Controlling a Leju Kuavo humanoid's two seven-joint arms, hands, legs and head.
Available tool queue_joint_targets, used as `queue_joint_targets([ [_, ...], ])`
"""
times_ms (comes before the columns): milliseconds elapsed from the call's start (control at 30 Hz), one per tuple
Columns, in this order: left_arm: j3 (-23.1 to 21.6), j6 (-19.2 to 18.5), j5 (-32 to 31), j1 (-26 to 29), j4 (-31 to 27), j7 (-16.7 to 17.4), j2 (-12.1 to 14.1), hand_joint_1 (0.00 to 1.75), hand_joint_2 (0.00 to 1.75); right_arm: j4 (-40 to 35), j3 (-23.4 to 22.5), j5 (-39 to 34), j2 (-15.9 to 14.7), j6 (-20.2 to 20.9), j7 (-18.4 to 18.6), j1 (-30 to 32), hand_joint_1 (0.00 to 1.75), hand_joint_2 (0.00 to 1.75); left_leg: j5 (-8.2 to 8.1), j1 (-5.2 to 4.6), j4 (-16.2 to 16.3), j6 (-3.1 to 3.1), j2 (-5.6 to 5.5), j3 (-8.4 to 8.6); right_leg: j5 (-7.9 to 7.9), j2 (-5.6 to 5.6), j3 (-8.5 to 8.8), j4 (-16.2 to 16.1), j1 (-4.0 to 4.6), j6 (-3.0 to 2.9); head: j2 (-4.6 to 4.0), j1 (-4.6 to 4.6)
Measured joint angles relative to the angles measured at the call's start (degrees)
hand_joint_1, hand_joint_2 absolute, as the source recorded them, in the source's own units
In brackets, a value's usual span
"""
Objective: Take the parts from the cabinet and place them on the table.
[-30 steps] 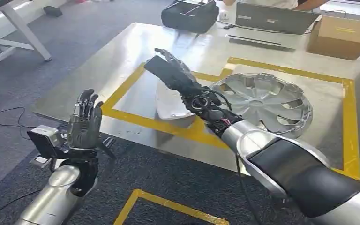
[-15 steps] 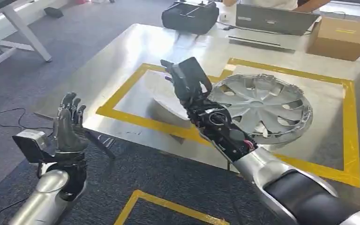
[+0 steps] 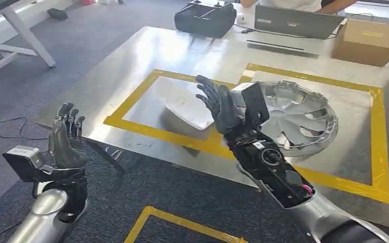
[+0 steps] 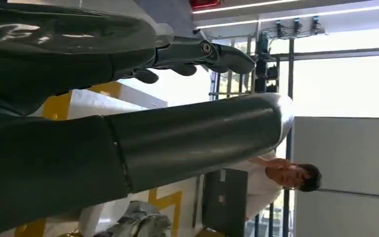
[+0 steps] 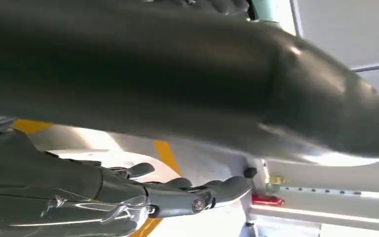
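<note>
Head view, nearest first: the left hand (image 3: 67,137) is raised over the dark carpet short of the table, fingers straight and apart, holding nothing. The right hand (image 3: 222,105) is lifted above the table's (image 3: 131,55) front edge, fingers spread, also empty. Just beyond it a white shell-shaped part (image 3: 182,105) lies flat inside the left yellow-taped rectangle (image 3: 126,101). A silver wheel cover (image 3: 304,114) lies in the adjoining taped rectangle, partly hidden by the right wrist.

Judged from this layout, both parts are placed and the release step is complete. Any further part calls for lowering both arms and turning toward the cabinet.

The table is bare reflective metal. At its far edge stand a black case (image 3: 205,16), a laptop (image 3: 296,23) and a cardboard box (image 3: 368,39), with a person seated behind the laptop. A white-legged table (image 3: 17,23) stands on the grey carpet to the left.
</note>
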Motion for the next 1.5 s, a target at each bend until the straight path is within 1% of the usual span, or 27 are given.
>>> queue_joint_targets([
  [533, 0.0, 0.2, -0.57, 0.1, -1.11, 0.94, -0.15, 0.0, 0.0, -6.49, 0.04, 1.27, -2.25, -0.42, -0.13, 3.07, 0.0, 0.0, -0.16, -0.02, 0.0, 0.03, 0.0, 0.17, -0.15, 0.01, 0.18, 0.0, 0.0, 0.05, 0.0, 0.0],
  [567, 0.0, 0.17, -0.59, 0.09, -1.11, 0.94, -0.15, 0.0, 0.0, -6.69, 0.07, 1.42, -2.27, -0.39, -0.2, 3.18, 0.0, 0.0, -0.49, -0.18, 0.52, 0.41, 0.02, 0.07, -0.19, 0.1, 0.35, -0.41, -0.35, 0.33, 0.0, 0.0],
  [600, 0.0, 0.15, -0.61, 0.14, -1.16, 0.87, -0.17, 0.0, 0.0, -6.86, 0.09, 1.75, -2.29, -0.39, -0.26, 3.23, 0.0, 0.0, -0.65, -0.27, 0.4, 1.1, 0.04, 0.15, -0.25, 0.12, 0.51, -0.41, -0.33, 0.66, 0.0, -0.07],
  [667, 0.0, 0.11, -0.63, 0.13, -1.4, 0.85, -0.17, 0.0, 0.0, -7.29, 0.17, 2.42, -2.29, -0.39, -0.31, 3.26, 0.0, 0.0, -0.51, -0.38, -0.41, 1.69, 0.04, 0.89, -0.15, 0.1, 1.2, -1.2, -0.21, 0.93, 0.0, -0.26],
  [700, 0.0, 0.11, -0.68, 0.22, -1.62, 0.85, -0.28, 0.0, 0.0, -7.69, 0.17, 2.51, -2.36, -0.42, -0.28, 3.37, 0.0, 0.0, 0.3, 0.76, -2.37, 1.81, 0.12, 2.41, -0.37, -0.31, 1.38, -1.39, 0.03, 0.93, 0.0, -0.19],
  [733, 0.0, 0.11, -0.77, 0.22, -1.71, 0.78, -0.28, 0.0, 0.0, -7.76, 0.2, 2.71, -2.58, -0.48, -0.33, 3.28, 0.0, 0.0, 0.4, 0.55, -3.44, 1.76, 0.21, 3.62, -1.85, -1.49, 1.05, 0.67, 0.47, 1.03, 0.0, 0.06],
  [767, 0.0, 0.11, -0.79, 0.16, -1.73, 0.79, -0.28, 0.0, 0.0, -7.8, 0.24, 2.84, -2.67, -0.48, -0.26, 3.22, 0.0, 0.0, 0.45, 0.61, -3.6, 1.81, 0.2, 4.18, -4.2, -2.2, -0.45, 4.87, 0.17, 1.27, 0.0, 0.35],
  [833, 0.0, 0.11, -0.81, 0.48, -1.73, 0.94, -0.28, 0.0, 0.0, -7.82, 0.42, 3.11, -2.8, -0.48, -0.17, 3.45, 0.0, 0.0, 0.13, 0.65, -3.55, 1.75, 0.12, 4.49, -8.22, -2.55, -4.72, 14.04, -0.3, 1.87, 0.0, 0.79],
  [867, 0.0, 0.11, -0.81, 0.67, -1.73, 0.94, -0.26, 0.0, 0.0, -7.82, 0.52, 3.15, -2.8, -0.48, -0.17, 3.56, 0.0, 0.0, 0.06, 0.69, -3.5, 1.64, -0.12, 4.47, -9.1, -2.68, -6.24, 16.9, -0.57, 2.18, 0.0, 0.79],
  [900, 0.0, 0.18, -0.81, 0.86, -1.73, 0.96, -0.26, 0.0, 0.0, -7.82, 0.57, 3.15, -2.82, -0.48, -0.15, 3.62, 0.0, 0.0, -0.12, 0.87, -3.35, 1.35, -0.51, 4.5, -8.27, -2.77, -6.04, 16.39, -0.89, 2.5, 0.0, 0.87],
  [933, 0.0, 0.2, -0.81, 0.88, -1.73, 0.96, -0.26, 0.0, 0.0, -7.82, 0.63, 3.15, -2.82, -0.48, -0.17, 3.62, 0.0, 0.0, -0.36, 1.09, -3.06, 0.99, -1.05, 4.5, -6.26, -2.75, -4.42, 13.16, -1.17, 2.83, 0.0, 0.87],
  [967, 0.0, 0.2, -0.83, 0.86, -1.73, 0.96, -0.26, 0.0, 0.0, -7.82, 0.7, 3.15, -2.82, -0.48, -0.15, 3.62, 0.0, 0.0, -0.71, 1.4, -2.53, 0.48, -1.59, 4.53, -3.48, -2.57, -1.4, 7.69, -1.57, 3.25, 0.0, 0.9],
  [1000, 0.0, 0.22, -0.92, 0.84, -1.75, 0.96, -0.26, 0.0, 0.0, -7.87, 0.79, 3.15, -2.86, -0.46, -0.15, 3.62, 0.0, 0.0, -1.2, 1.68, -1.78, -0.08, -2.17, 4.47, -1.01, -1.18, 1.73, 1.9, -2.2, 3.92, 0.0, 1.14],
  [1033, 0.0, 0.31, -0.96, 0.84, -1.79, 0.98, -0.26, 0.0, 0.0, -7.82, 0.81, 3.13, -3.08, -0.41, -0.15, 3.63, 0.0, 0.0, -1.7, 1.73, -1.18, -0.64, -2.46, 4.03, -2.57, 2.33, 3.12, -0.35, -2.62, 4.57, 0.0, 1.38],
  [1067, 0.0, 0.61, -0.94, 0.77, -1.9, 1.12, -0.2, 0.0, 0.0, -8.0, 0.94, 3.06, -3.08, -0.26, -0.17, 3.71, 0.0, 0.0, -1.83, 1.51, -0.47, -1.14, -3.06, 3.44, -2.28, 1.58, 3.59, -0.43, -2.12, 3.21, 0.0, 1.57],
  [1133, 0.02, 0.61, -1.01, 0.93, -2.08, 1.11, -0.2, 0.0, 0.0, -8.11, 1.01, 3.04, -3.13, -0.13, -0.11, 3.87, 0.0, 0.0, -1.34, 1.85, -0.88, -1.78, -3.82, 3.04, -2.28, 0.24, 3.33, 0.33, -1.16, 2.22, 0.0, 0.89],
  [1167, 0.02, 0.63, -1.0, 1.03, -2.05, 1.14, -0.17, 0.0, 0.0, -8.13, 1.03, 3.04, -3.13, -0.07, -0.17, 3.84, 0.0, 0.0, -1.31, 2.1, -0.99, -2.1, -4.4, 2.98, -2.3, -0.43, 3.43, 0.33, -1.19, 1.7, 0.0, 0.96],
  [1200, 0.02, 0.68, -1.01, 1.05, -2.14, 1.14, -0.04, 0.0, 0.0, -8.17, 1.07, 3.04, -3.12, -0.02, -0.17, 3.76, 0.0, 0.0, -1.51, 2.15, -0.81, -2.32, -4.49, 2.84, -2.34, -1.37, 3.65, 0.13, -1.48, 1.13, 0.0, 0.77],
  [1233, 0.02, 0.68, -1.05, 1.03, -2.25, 1.11, -0.02, 0.0, 0.0, -8.28, 1.07, 3.04, -3.12, 0.0, -0.17, 3.7, 0.0, 0.0, -2.38, 1.73, 1.2, -2.17, -0.15, 2.11, -2.41, -2.12, 3.84, 0.05, -1.26, 0.71, 0.0, 0.3],
  [1267, 0.02, 0.68, -1.09, 0.8, -2.29, 1.11, 0.0, 0.0, 0.0, -8.43, 1.05, 3.04, -3.13, 0.0, -0.2, 3.67, 0.0, 0.0, -4.57, 1.34, 5.89, -2.07, 3.22, -0.41, -2.55, -3.1, 3.88, 0.05, -0.94, 0.24, 0.0, -0.61],
  [1300, 0.02, 0.68, -1.09, 0.77, -2.34, 1.12, -0.02, 0.0, 0.0, -8.5, 1.07, 3.04, -3.13, 0.0, -0.2, 3.71, 0.0, 0.0, -6.8, 1.2, 11.38, -1.99, 4.48, -3.38, -2.69, -4.05, 3.9, 0.05, -0.53, -0.07, 0.0, -0.81],
  [1333, 0.02, 0.68, -1.09, 0.87, -2.34, 1.11, -0.02, 0.0, 0.0, -8.5, 1.09, 3.04, -3.12, 0.0, -0.17, 3.75, 0.0, 0.0, -8.75, 1.14, 16.65, -1.8, 4.9, -6.34, -2.82, -5.01, 3.92, 0.05, -0.17, -0.31, 0.0, -0.81],
  [1367, 0.02, 0.68, -1.09, 1.02, -2.34, 1.11, -0.02, 0.0, 0.0, -8.5, 1.11, 3.04, -3.13, 0.0, -0.17, 3.81, 0.0, 0.0, -9.71, 1.06, 20.61, -1.52, 4.97, -8.72, -2.96, -5.93, 3.96, 0.05, 0.18, -0.52, 0.0, -0.85],
  [1400, 0.02, 0.68, -1.09, 1.15, -2.34, 1.11, 0.02, 0.0, 0.0, -8.52, 1.14, 3.04, -3.12, 0.0, -0.17, 3.87, 0.0, 0.0, -9.17, 0.88, 21.36, -1.14, 4.97, -9.49, -3.09, -6.84, 4.06, 0.05, 0.47, -0.72, 0.0, -0.85],
  [1433, 0.02, 0.68, -1.07, 1.18, -2.34, 1.11, 0.06, 0.0, 0.0, -8.52, 1.18, 3.04, -3.12, 0.02, -0.17, 3.87, 0.0, 0.0, -7.24, 0.54, 18.87, -0.63, 5.0, -8.47, -3.28, -7.72, 4.24, 0.05, 0.66, -0.9, 0.0, -0.85],
  [1467, 0.02, 0.68, -1.07, 1.17, -2.34, 1.11, 0.07, 0.0, 0.0, -8.57, 1.2, 3.04, -3.15, 0.0, -0.17, 3.86, 0.0, 0.0, -4.52, 0.11, 13.82, -0.05, 5.13, -5.89, -3.51, -8.54, 4.53, 0.05, 0.76, -0.93, 0.0, -0.85],
  [1500, 0.02, 0.66, -1.07, 1.15, -2.36, 1.11, 0.07, 0.0, 0.0, -8.61, 1.2, 3.04, -3.13, 0.02, -0.2, 3.84, 0.0, 0.0, -1.76, -0.52, 7.52, 0.61, 6.19, -2.5, -3.8, -9.29, 4.96, 0.04, 0.79, -0.91, 0.0, -0.85],
])
